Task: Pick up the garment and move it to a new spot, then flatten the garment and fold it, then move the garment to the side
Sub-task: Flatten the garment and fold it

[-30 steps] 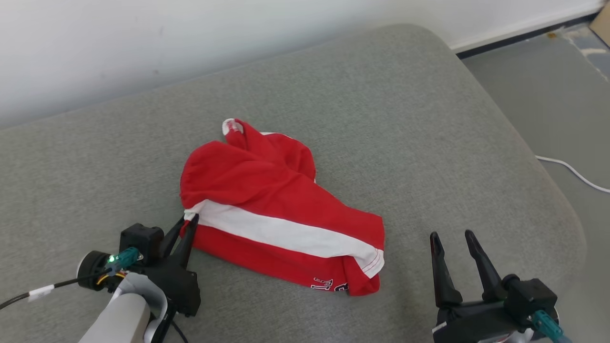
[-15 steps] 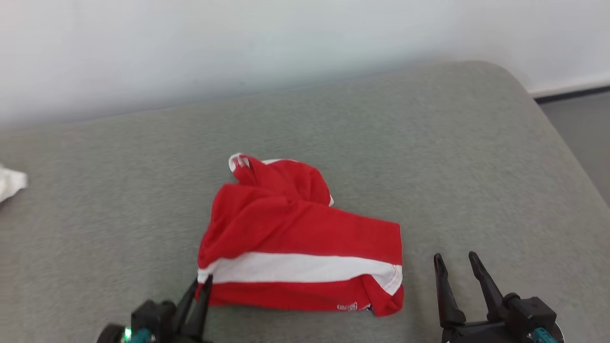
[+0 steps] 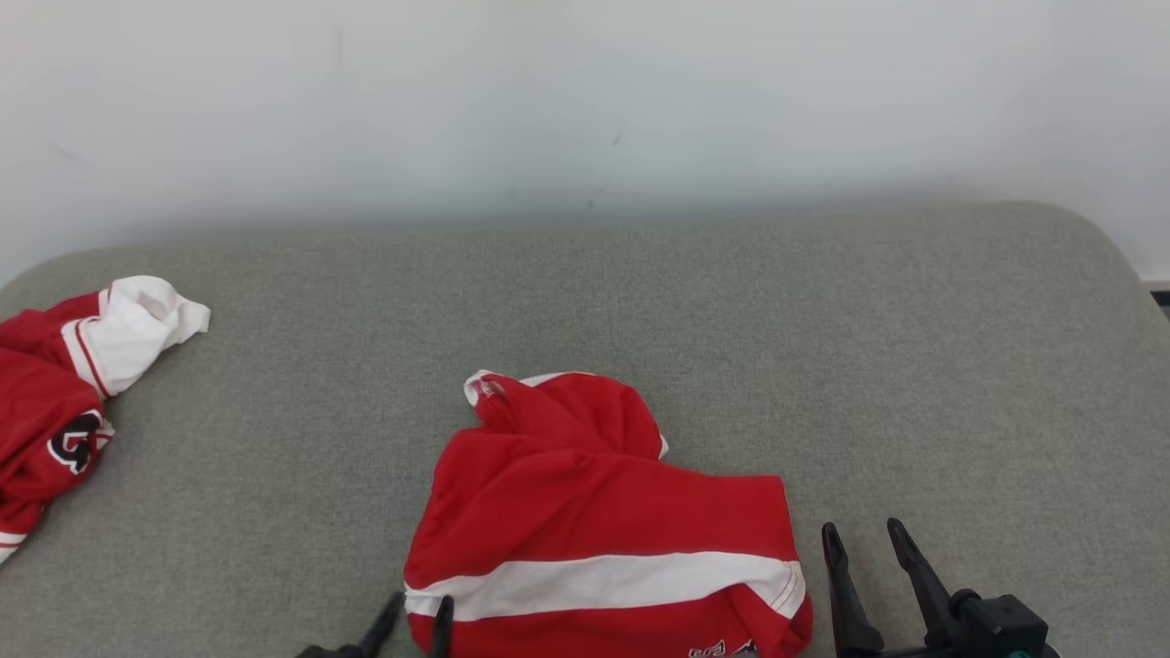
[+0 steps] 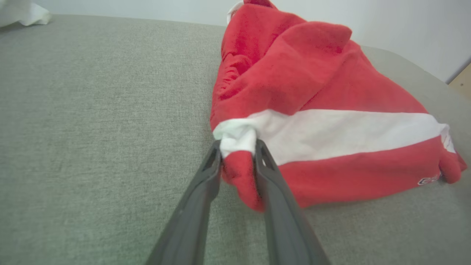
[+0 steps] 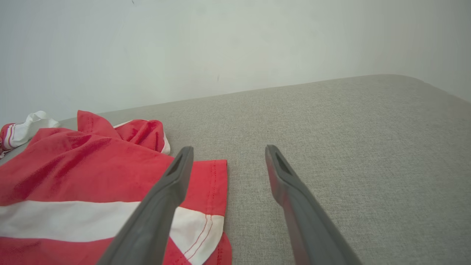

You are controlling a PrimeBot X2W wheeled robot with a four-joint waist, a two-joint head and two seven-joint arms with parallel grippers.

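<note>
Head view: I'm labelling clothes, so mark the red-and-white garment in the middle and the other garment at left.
red-and-white garment (image 3: 594, 503): head view, red upper panel.
other garment (image 3: 32, 407): head view, red body.

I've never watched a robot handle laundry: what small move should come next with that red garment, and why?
Probably bring the right end effector sideways onto the near right corner of the garment and close. It stands open beside that hem, holding nothing, while the left end effector has the opposite corner bunched between its fingers. Two held corners would let the crumpled cloth be spread flat.
</note>
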